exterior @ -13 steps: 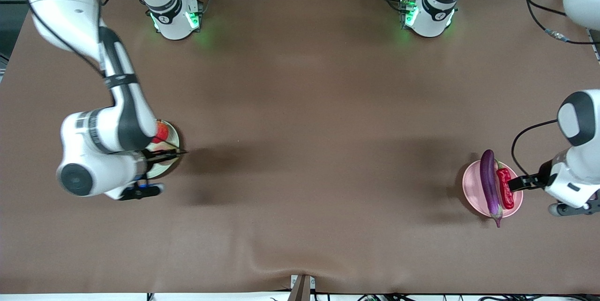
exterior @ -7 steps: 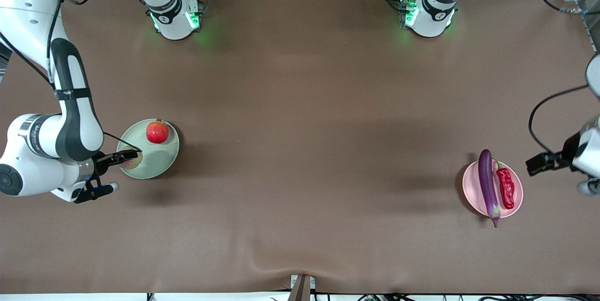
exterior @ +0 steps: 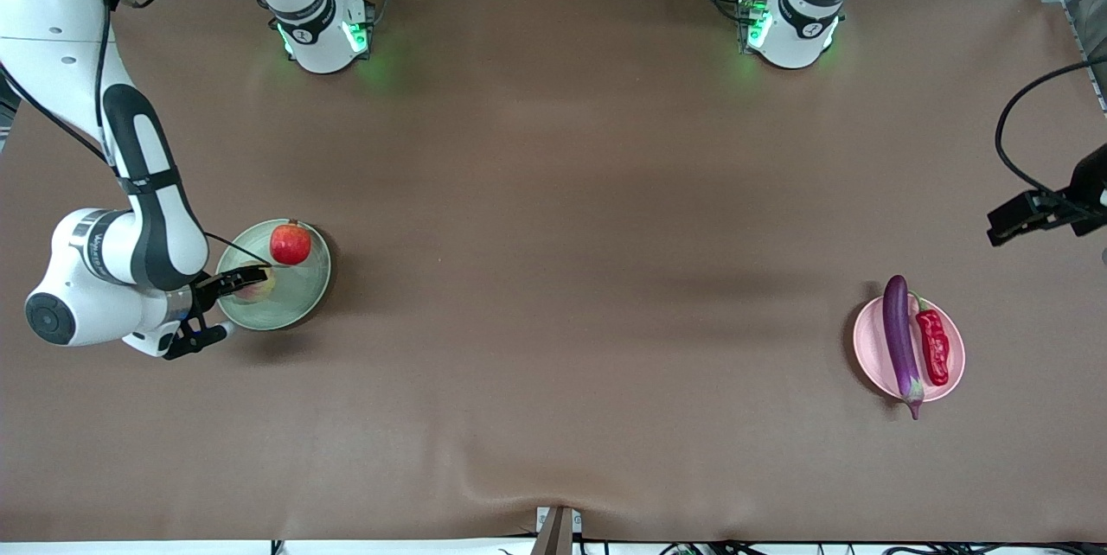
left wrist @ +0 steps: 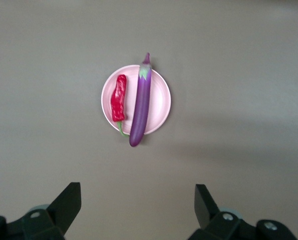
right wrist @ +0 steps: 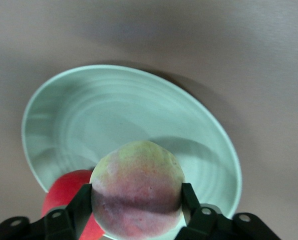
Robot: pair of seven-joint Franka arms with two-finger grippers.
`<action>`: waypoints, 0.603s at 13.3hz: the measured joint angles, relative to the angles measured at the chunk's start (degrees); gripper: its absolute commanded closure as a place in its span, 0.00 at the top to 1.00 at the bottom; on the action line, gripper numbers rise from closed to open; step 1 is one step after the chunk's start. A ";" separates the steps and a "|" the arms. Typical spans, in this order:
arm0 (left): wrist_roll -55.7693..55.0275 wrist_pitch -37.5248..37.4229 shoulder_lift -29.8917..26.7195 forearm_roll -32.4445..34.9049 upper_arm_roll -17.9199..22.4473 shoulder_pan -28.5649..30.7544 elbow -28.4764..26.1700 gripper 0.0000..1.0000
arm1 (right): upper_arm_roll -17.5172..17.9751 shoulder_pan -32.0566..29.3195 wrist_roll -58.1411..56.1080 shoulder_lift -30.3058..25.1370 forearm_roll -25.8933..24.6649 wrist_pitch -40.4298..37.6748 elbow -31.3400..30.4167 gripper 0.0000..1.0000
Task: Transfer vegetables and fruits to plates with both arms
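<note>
The blushed tan-green fruit (right wrist: 137,187) is pinched in the right gripper (exterior: 235,283) over the green plate (exterior: 303,296), beside the apple (exterior: 291,243), seemingly poised for release. Eggplant (exterior: 899,346) and chili (exterior: 933,346) lie on the pink plate (exterior: 867,343). The left wrist view alone shows the left gripper (left wrist: 137,205) spread empty, high over them.

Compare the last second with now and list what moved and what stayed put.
The left end effector, open, drew away from the pale pink round plate and now hangs over bare table. The right arm swung outward, uncovering the pale green round plate; the right end effector stays shut on the round tan-green, pink-blushed fruit over that plate. The small red apple, long purple eggplant and wrinkled red chili pepper lie unmoved.
</note>
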 measured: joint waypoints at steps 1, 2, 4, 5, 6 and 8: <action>0.12 -0.83 -0.76 -0.81 -0.01 -0.04 -0.03 1.00 | 0.12 0.03 -0.01 -0.25 0.98 -1.04 0.23 1.00; 0.18 -2.21 -1.65 -1.35 -0.05 -0.14 -0.04 1.00 | 0.16 0.03 -0.05 -0.53 1.60 -2.40 1.00 1.00; 0.22 -4.53 -3.68 -2.78 0.57 -1.15 -0.44 1.00 | 0.29 0.04 -0.25 -0.99 2.01 -6.07 4.68 1.00; 0.23 -4.98 -4.88 -3.03 2.36 -3.01 -1.32 1.00 | 0.51 0.05 -0.32 -1.26 2.04 -7.79 6.98 1.00; 0.24 -5.21 -6.27 -3.21 4.78 -5.59 -2.72 1.00 | 0.76 0.13 -0.44 -1.60 2.04 -9.98 9.59 1.00; 0.24 -5.34 -9.25 -3.34 8.56 -10.10 -6.28 1.00 | 1.04 0.69 -0.86 -2.13 2.02 -14.19 15.80 1.00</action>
